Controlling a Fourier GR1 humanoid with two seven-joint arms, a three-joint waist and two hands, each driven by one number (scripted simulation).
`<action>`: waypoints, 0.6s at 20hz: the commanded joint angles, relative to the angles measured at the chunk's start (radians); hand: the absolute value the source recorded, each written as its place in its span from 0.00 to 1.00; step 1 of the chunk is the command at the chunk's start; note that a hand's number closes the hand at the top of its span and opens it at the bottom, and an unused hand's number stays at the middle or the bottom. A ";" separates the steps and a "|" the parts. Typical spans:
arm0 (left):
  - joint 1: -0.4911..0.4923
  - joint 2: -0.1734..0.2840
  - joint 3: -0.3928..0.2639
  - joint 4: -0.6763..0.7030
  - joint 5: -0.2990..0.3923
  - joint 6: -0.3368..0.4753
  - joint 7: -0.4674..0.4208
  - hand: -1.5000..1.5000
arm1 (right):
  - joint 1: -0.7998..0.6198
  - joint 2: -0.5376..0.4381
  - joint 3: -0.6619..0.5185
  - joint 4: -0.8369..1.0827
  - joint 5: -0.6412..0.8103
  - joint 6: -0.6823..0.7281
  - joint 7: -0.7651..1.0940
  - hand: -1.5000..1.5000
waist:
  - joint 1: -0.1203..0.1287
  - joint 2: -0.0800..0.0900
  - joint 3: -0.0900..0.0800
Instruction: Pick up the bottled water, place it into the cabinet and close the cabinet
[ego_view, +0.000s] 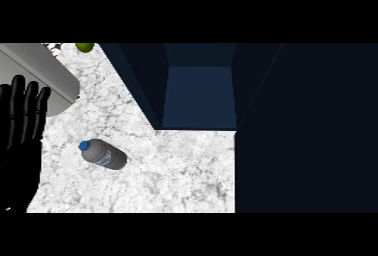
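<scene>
Marble bench (184, 170): bottled water (102, 154) upright near left edge, untouched. Left hand (21, 125) resting, fingers straight, empty. Cabinet (198, 95) open. Advised: grasp bottle mid-body.

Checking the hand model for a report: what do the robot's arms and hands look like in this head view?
Only the left hand shows, at the view's left edge: all black, slim segmented fingers on a broad black palm. No markings, cables or sleeve visible. Its forearm can't be made out, and the right hand is out of view.
</scene>
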 joint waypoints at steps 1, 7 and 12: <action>0.011 0.041 0.067 0.019 0.107 -0.086 -0.027 0.00 | 0.003 -0.021 -0.033 0.000 -0.035 0.032 0.005 0.00 | -0.016 -0.006 -0.013; 0.101 0.123 0.082 0.142 0.545 -0.401 0.032 0.00 | 0.099 -0.008 0.098 -0.093 -0.054 0.091 0.036 0.00 | -0.009 -0.008 -0.019; 0.111 0.305 0.245 0.196 0.859 -0.551 0.143 0.00 | 0.166 -0.019 0.154 -0.218 -0.061 0.104 0.115 0.00 | -0.017 -0.010 -0.014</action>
